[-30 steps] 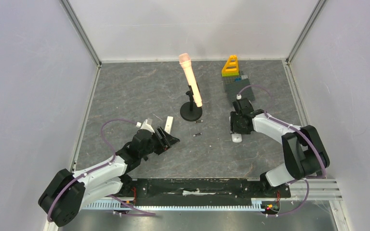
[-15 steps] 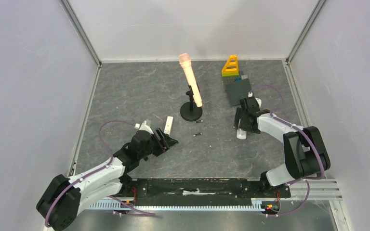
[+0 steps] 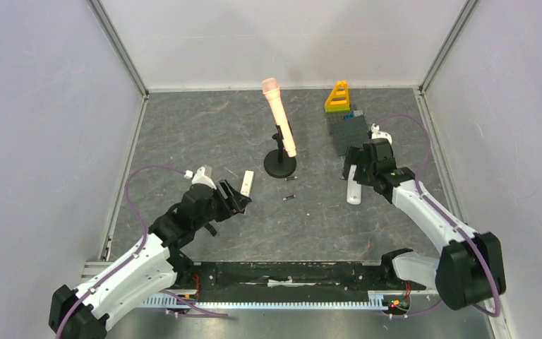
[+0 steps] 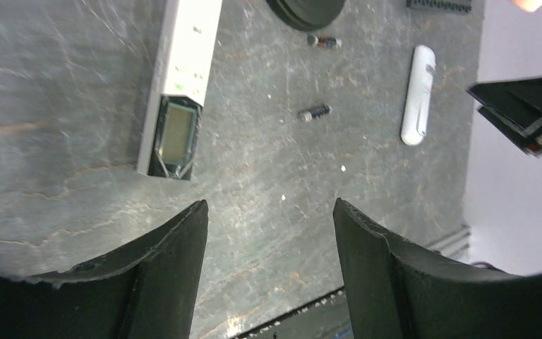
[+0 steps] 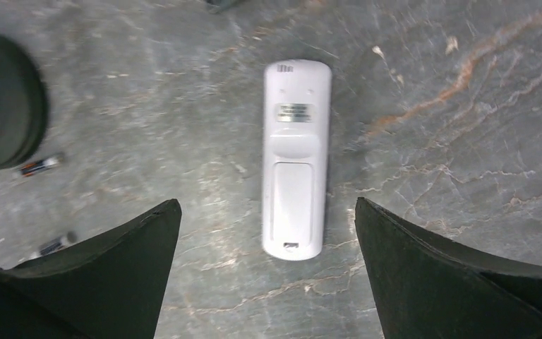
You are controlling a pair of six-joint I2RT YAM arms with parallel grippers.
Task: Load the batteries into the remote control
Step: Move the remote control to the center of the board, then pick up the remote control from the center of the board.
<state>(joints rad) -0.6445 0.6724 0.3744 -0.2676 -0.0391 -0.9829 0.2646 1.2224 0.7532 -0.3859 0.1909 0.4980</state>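
A white remote control (image 5: 295, 159) lies on its face on the grey table, its battery cover shut. My right gripper (image 5: 267, 201) hovers over it, open, touching nothing; from above the gripper (image 3: 355, 171) stands over the remote's (image 3: 353, 192) far end. A second white remote (image 4: 180, 92) with a small display lies face up ahead of my open, empty left gripper (image 4: 269, 212), seen from above as remote (image 3: 248, 183) and gripper (image 3: 242, 196). Two small batteries (image 3: 291, 179) (image 3: 289, 198) lie loose between the remotes, also visible in the left wrist view (image 4: 323, 41) (image 4: 314, 111).
A pink microphone (image 3: 280, 120) leans on a black stand with a round base (image 3: 280, 167) behind the batteries. A grey brick plate (image 3: 349, 131) and a yellow brick piece (image 3: 337, 97) sit at the back right. Walls enclose the table on three sides.
My right gripper has opened and let go of the white remote, then lifted back to the right. The remote now lies slightly farther back. My left arm rose and drew a little left.
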